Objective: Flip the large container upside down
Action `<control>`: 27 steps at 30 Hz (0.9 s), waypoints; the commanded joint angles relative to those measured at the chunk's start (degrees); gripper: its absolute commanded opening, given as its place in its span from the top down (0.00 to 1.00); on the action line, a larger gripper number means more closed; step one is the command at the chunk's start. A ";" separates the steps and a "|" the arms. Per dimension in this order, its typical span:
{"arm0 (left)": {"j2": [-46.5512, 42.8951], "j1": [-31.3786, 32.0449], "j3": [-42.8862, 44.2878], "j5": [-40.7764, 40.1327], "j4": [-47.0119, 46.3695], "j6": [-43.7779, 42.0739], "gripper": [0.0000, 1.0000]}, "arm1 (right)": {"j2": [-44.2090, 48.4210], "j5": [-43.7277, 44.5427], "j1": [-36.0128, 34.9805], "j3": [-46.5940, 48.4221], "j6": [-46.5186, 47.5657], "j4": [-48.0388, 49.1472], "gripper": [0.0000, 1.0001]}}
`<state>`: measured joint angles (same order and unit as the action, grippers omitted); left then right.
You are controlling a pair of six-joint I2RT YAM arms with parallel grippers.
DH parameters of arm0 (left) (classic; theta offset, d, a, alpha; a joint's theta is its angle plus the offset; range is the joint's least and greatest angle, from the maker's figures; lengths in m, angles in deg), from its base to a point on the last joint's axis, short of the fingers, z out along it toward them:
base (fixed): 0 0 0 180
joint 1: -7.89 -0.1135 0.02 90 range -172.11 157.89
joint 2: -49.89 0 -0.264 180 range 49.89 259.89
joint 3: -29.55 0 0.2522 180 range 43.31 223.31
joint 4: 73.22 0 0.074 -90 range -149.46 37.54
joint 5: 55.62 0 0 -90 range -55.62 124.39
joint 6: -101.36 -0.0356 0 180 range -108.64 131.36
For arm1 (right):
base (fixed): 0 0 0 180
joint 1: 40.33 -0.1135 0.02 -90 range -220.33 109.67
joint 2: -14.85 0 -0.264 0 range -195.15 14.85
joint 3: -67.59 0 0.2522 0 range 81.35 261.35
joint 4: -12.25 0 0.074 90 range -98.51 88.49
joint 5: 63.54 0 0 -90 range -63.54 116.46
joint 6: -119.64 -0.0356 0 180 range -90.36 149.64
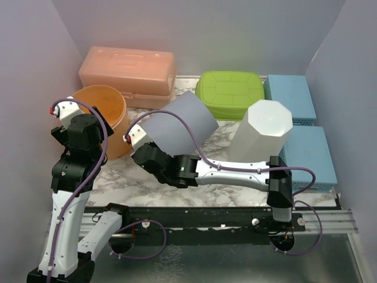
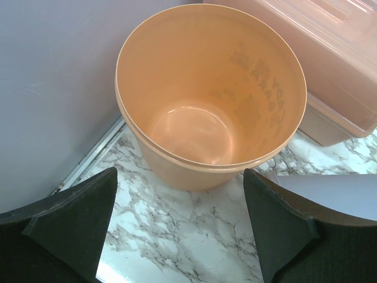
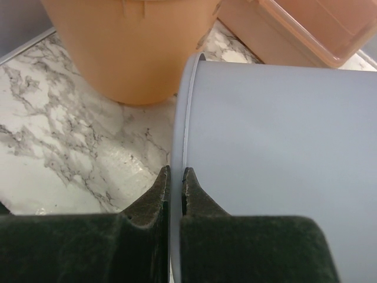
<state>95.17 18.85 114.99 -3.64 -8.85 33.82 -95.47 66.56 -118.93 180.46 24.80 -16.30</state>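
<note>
Right gripper [image 3: 175, 174] was noted almost fully closed, its two dark fingers pinched on the thin rim of the large grey plastic container [image 1: 179, 124], one finger on each side of the wall. Left gripper [image 2: 179, 177] was seen spread wide with nothing held, poised above the open mouth of the round orange plastic bucket [image 2: 209, 94].

Grey container was found tipped at a slant between the orange bucket and the white octagonal canister [image 1: 262, 132], in front of the translucent pink lidded box [image 1: 129, 73]. Its long axis was recorded running from the gripped rim at near left up toward far right, with the mouth turned toward the bucket. Its wall was observed to be smooth, matte and plain, and the rim was edged by a fine pale lip. Glossy marble-patterned tabletop [image 3: 70, 130] was seen beneath.
</note>
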 commanded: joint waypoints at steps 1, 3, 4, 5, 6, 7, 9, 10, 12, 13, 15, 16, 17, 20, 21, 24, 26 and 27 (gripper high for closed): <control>-0.11 -0.02 0.57 -0.54 -0.77 -1.90 0.11 | -0.52 -6.79 -0.18 -2.94 -0.25 -5.23 0.99; -0.10 -0.02 0.49 0.04 -0.85 -1.89 0.10 | -0.62 -6.92 -0.15 -3.09 -0.81 -5.14 1.00; -0.18 0.02 0.39 0.09 -0.83 -1.83 0.10 | -0.64 -6.81 -0.21 -3.06 -0.98 -5.12 1.00; -0.33 0.02 0.32 0.06 -0.78 -1.83 0.10 | -0.68 -6.72 -0.15 -3.03 -1.04 -5.12 1.00; -0.39 0.02 0.31 0.12 -0.80 -1.88 0.10 | -0.77 -6.62 -0.19 -2.86 -0.98 -5.22 0.99; -0.52 0.03 0.30 0.19 -0.81 -1.95 0.10 | -0.89 -6.61 -0.15 -2.58 -1.09 -5.57 0.99; -0.82 0.03 0.15 -0.03 -0.84 -2.09 0.10 | -0.96 -6.61 -0.20 -2.21 -1.19 -5.94 0.99; -0.89 0.03 0.14 -0.10 -0.94 -2.29 0.09 | -0.95 -6.63 -0.20 -2.12 -1.22 -6.03 1.00; -1.06 0.03 0.35 -0.37 -0.89 -2.55 0.09 | -0.93 -6.78 -0.15 -2.23 -1.17 -5.98 0.99; -1.13 0.04 0.57 -0.46 -0.79 -2.61 0.09 | -0.87 -6.93 -0.18 -2.25 -1.05 -5.95 0.99; -1.20 0.03 0.81 -0.65 -0.71 -2.70 0.09 | -0.87 -7.20 -0.19 -2.34 -0.98 -5.97 0.99; -1.19 0.03 0.89 -0.67 -0.71 -2.76 0.09 | -0.86 -7.29 -0.17 -2.34 -0.90 -6.00 0.99; -1.17 0.03 0.91 -0.78 -0.79 -2.81 0.09 | -0.86 -7.31 -0.22 -2.28 -0.87 -6.08 1.00; -1.15 0.02 0.71 -0.84 -1.44 -3.23 0.09 | -0.42 -7.43 -0.23 -2.42 -0.62 -6.41 0.99; -1.01 0.02 0.60 -0.87 -1.72 -3.46 0.09 | -0.20 -7.86 -0.16 -2.71 -0.61 -6.35 0.99; -0.51 0.03 0.95 -0.82 -1.89 -3.60 0.08 | 0.78 -10.68 -0.17 -4.01 -0.38 -5.86 0.99; -0.55 0.07 1.09 -0.68 -1.87 -3.45 0.08 | 1.62 -12.55 -0.23 -5.15 -0.64 -5.09 1.00; -0.70 0.03 1.09 -0.63 -1.91 -3.44 0.09 | 1.86 -13.16 -0.20 -5.56 -0.80 -4.86 0.99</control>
<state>94.53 18.85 114.99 -3.61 -10.01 31.22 -94.20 57.84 -119.15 178.34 24.12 -15.91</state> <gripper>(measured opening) 0.914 0.042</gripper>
